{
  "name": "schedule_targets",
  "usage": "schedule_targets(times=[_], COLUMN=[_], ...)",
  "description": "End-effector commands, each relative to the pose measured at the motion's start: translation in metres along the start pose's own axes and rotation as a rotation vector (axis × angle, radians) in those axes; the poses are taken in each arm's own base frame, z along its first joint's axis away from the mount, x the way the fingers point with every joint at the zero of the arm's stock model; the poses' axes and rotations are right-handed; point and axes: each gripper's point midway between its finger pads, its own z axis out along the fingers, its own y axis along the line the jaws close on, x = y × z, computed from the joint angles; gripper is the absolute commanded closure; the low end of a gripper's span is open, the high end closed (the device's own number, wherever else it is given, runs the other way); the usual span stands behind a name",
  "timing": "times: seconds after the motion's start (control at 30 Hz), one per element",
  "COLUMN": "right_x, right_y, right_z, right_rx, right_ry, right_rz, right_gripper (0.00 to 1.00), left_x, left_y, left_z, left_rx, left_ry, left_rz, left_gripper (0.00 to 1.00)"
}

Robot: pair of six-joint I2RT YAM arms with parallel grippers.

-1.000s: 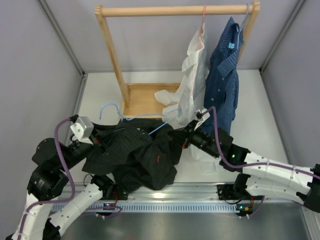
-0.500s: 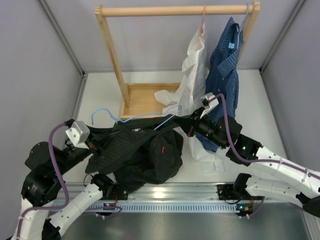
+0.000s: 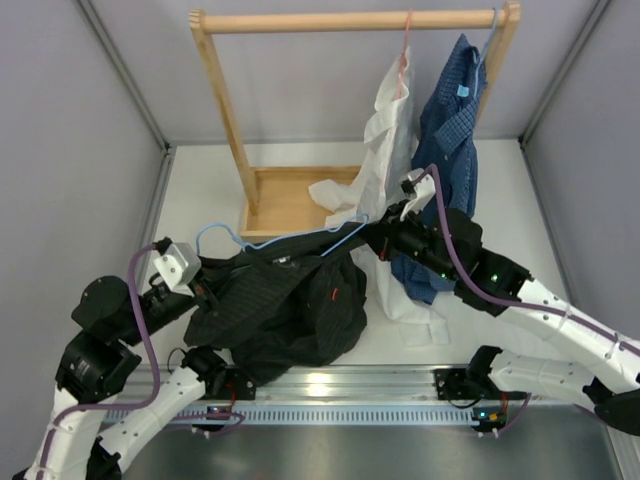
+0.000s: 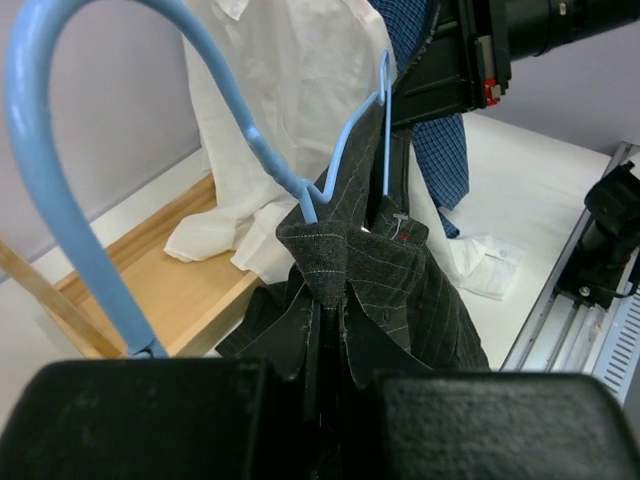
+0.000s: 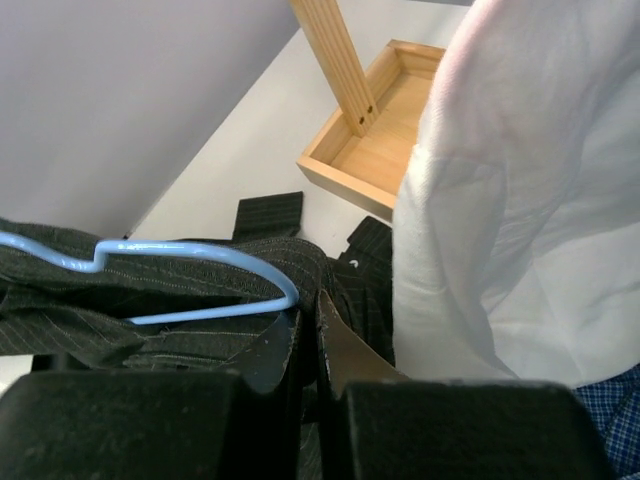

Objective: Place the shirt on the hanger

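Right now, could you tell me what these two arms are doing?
Both arms are working the shirt onto the hanger. The left gripper and right gripper each pinch dark fabric, shut, holding it up between them. The hanger's wire runs through the collar area, hook sticking out; the rest sags towards the table.

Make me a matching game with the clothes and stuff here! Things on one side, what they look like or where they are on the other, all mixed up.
Things:
1. black shirt
2. white shirt
3. checked shirt
4. wire hanger

Clues:
A. at the right end of the wooden rail
B. thin and light blue
C. bunched up, down low
D. on the pink hanger

Pairs: 1-C, 2-D, 3-A, 4-B
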Motion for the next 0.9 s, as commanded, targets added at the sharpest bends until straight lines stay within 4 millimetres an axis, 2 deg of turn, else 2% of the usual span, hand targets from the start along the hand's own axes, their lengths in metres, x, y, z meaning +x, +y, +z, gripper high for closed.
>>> schedule_targets(times=[0.0,0.27,0.5,0.53,0.87], right_x=[-0.021,-0.040,-0.051,-0.059,-0.084], right_y=[-0.016,-0.037,-0.049,-0.049,-0.074], right_z=[-0.005,-0.010,-0.001,0.003,0.005], right_rx=[0.081,0.173,0.244,0.260,0.426], right_ry=[-0.021,-0.016,0.050,0.049,0.096], right_rz=[-0.003,-0.007,-0.107,-0.120,-0.310], right_gripper=[1.00,1.00,1.00,1.00,1.00], left_x=[-0.007,0.016,0.030,0.028,0.045], left_y=[-0.010,-0.004,-0.001,-0.001,0.012], left_z=[-0.001,-0.006,0.009,0.011,0.029], left_rx=[0.065,0.012,0.021,0.027,-0.014], left_ry=[-0.042,-0.030,0.036,0.039,0.166], left_rz=[0.047,0.049,0.020,0.019,-0.005], left_gripper=[1.00,1.00,1.00,1.00,1.00])
